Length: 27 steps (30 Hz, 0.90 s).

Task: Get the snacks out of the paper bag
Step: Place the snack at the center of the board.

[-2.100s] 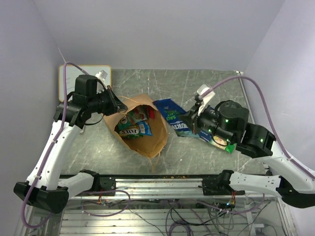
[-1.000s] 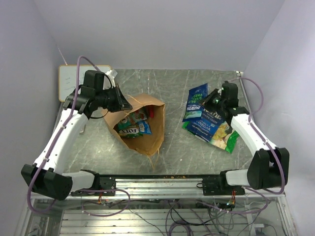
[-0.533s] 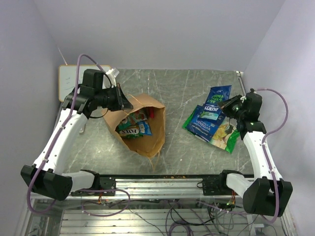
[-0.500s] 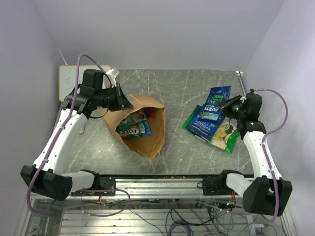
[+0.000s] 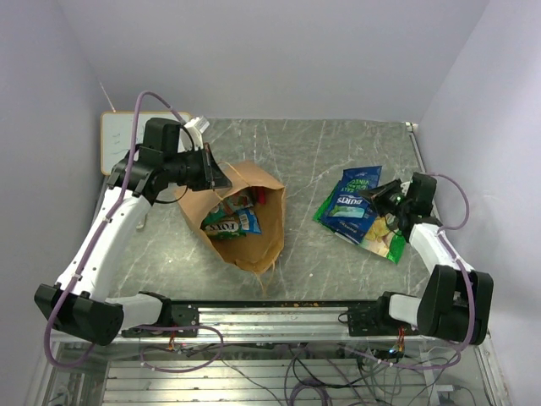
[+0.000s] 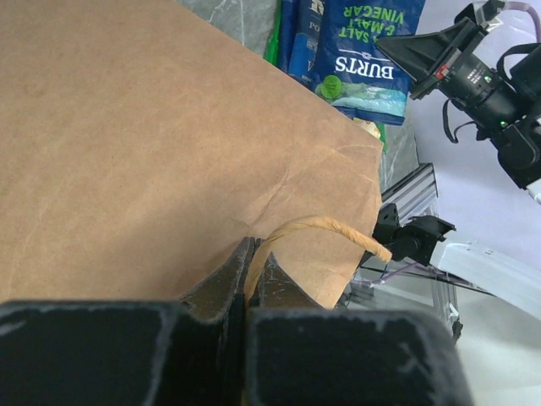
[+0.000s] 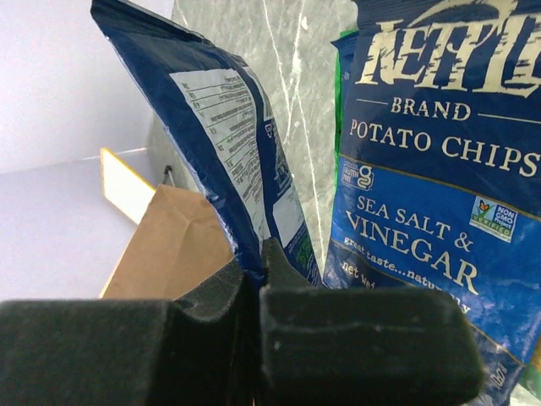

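Landmark: paper bag, brown kraft, lying on the grey marbled table with its mouth facing up toward the top camera.

Left gripper: at the far-left rim of the bag. In the left wrist view the fingers are pressed fully together, with the bag's twisted handle pinched between them. The handle loops out of the pinch toward the right. The bag's brown side fills most of that view.

Inside the bag mouth, several snacks are visible: a green-and-white packet, a blue packet touching it, and a red packet at the bag's far edge. They overlap, so an exact count is not possible.

Right gripper: well to the right of the bag and apart from it. In the right wrist view the fingers are closed tight on the edge of a blue Burts packet. From the clamp the packet stands up on edge, back label showing.

Also right of the bag, beneath and beside the held packet, is a pile out on the table: a blue Kettle chips packet, sea salt and vinegar, lying flat, and a green-and-yellow packet at the side of the pile farthest from the bag. Cannot tell whether the held packet's free end touches the pile.

A small whiteboard leans at the wall, beyond the bag to its far left
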Tool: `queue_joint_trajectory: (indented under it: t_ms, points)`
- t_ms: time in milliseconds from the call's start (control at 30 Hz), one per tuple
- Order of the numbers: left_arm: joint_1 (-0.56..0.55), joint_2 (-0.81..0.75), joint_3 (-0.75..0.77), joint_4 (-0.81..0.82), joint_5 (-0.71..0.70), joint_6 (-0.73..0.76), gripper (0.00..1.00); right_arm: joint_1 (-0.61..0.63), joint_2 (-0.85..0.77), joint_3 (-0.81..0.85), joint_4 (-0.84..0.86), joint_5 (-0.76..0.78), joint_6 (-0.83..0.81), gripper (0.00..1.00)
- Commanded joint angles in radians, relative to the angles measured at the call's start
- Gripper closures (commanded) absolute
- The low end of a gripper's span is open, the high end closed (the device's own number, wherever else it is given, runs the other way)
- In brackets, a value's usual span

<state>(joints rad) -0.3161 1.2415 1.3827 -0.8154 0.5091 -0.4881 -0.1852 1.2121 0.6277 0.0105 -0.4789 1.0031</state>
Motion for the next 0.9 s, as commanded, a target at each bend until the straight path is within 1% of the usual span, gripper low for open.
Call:
queue_joint_trajectory:
  t_ms: [0,233,400,533,700,867]
  points:
    - [-0.009,-0.009,0.033,0.012,0.003,0.028,0.93,-0.010,0.043,-0.039,0.169,-0.049,0.124,1.00]
    - [-0.009,-0.013,0.005,0.027,0.004,0.017,0.93,-0.015,0.077,-0.126,0.267,-0.004,0.183,1.00]
    - [-0.009,-0.006,0.009,0.036,0.002,0.008,0.93,-0.031,0.064,-0.218,0.357,0.040,0.267,1.00]
    - [-0.009,0.007,0.032,0.013,-0.006,0.021,0.93,-0.038,0.048,-0.255,0.335,0.082,0.281,1.00]
    - [-0.009,0.016,0.037,0.019,-0.008,0.023,0.93,-0.045,0.050,-0.300,0.347,0.121,0.290,1.00]
    - [-0.009,0.038,0.052,0.020,-0.003,0.032,0.93,-0.055,0.078,-0.284,0.315,0.116,0.231,1.00]
